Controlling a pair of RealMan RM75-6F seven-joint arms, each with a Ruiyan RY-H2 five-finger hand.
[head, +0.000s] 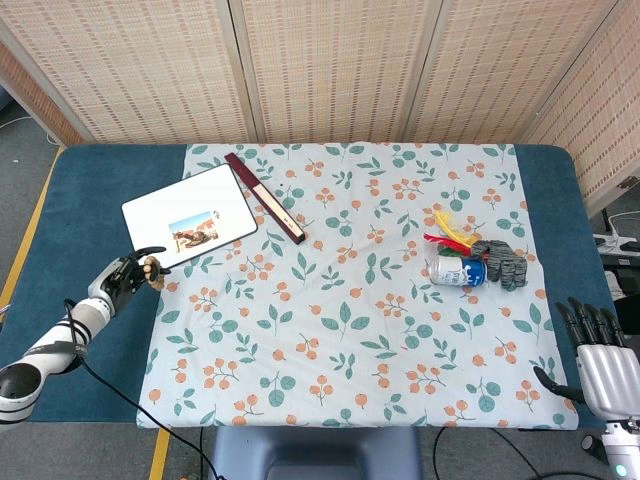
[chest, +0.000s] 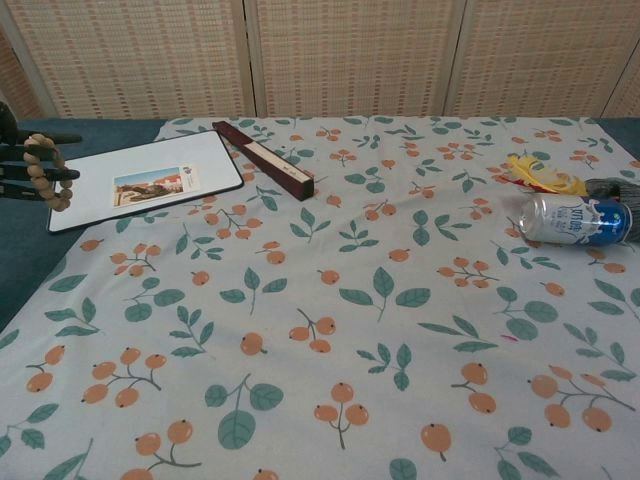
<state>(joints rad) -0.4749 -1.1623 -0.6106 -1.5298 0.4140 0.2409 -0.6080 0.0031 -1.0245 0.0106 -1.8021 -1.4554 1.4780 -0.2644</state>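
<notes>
We are holding a wooden bead bracelet (chest: 48, 171) looped over our left hand (head: 127, 276) fingers, just short of the white board (head: 190, 217). Our right hand (head: 603, 365) is resting with fingers spread, well below the can (head: 459, 271).

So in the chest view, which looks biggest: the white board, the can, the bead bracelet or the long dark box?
1. White board
2. Long dark box
3. Can
4. Bead bracelet, held by the left robot hand

The can lies nearer the camera than the box, so their order is unsure.
</notes>
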